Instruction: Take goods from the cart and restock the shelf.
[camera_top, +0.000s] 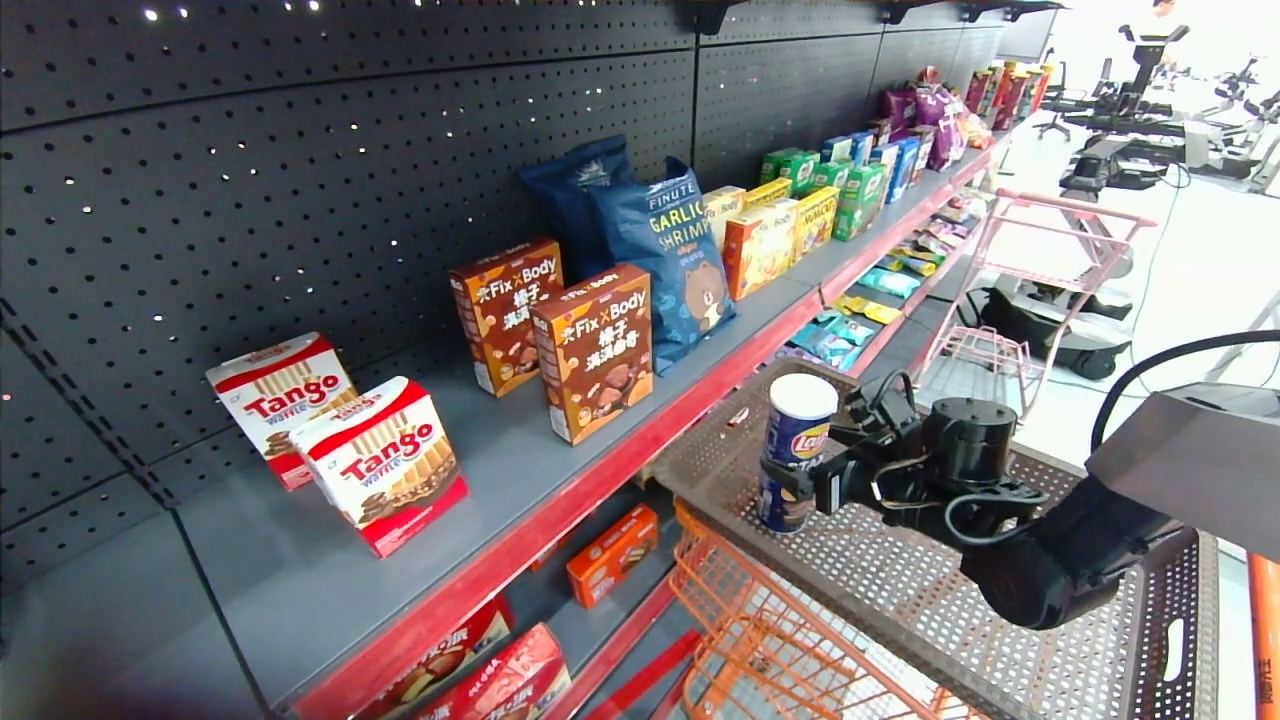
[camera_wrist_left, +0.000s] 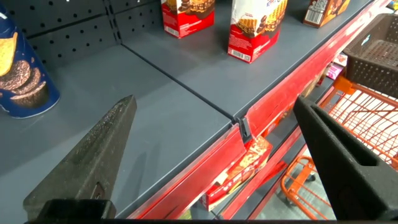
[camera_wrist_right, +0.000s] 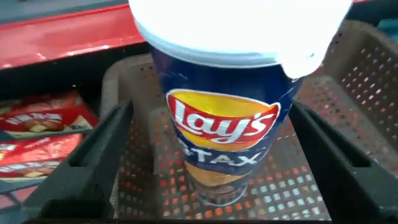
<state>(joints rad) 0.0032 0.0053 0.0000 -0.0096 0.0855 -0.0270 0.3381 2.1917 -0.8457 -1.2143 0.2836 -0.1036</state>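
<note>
Currently:

- Can (camera_top: 795, 450): blue chip can, white lid, upright on the brown crate (camera_top: 900, 580) atop the orange cart (camera_top: 760, 640), at the crate corner nearest the shelf (camera_top: 520, 440).
- Right claw (camera_top: 800, 490): fingers (camera_wrist_right: 87, 168) straddle the can at mid-height, one on each side. A sliver of crate shows between one finger and the can, so the claw is parted, not clamped.
- Left claw (camera_wrist_left: 214, 106): spread wide, empty, over the shelf's grey top near its red front edge.
- Shelf stock: two red-and-white wafer boxes (camera_top: 385, 465), two brown boxes (camera_top: 595, 350), blue bags (camera_top: 670, 260), with yellow and green boxes farther along.
</note>
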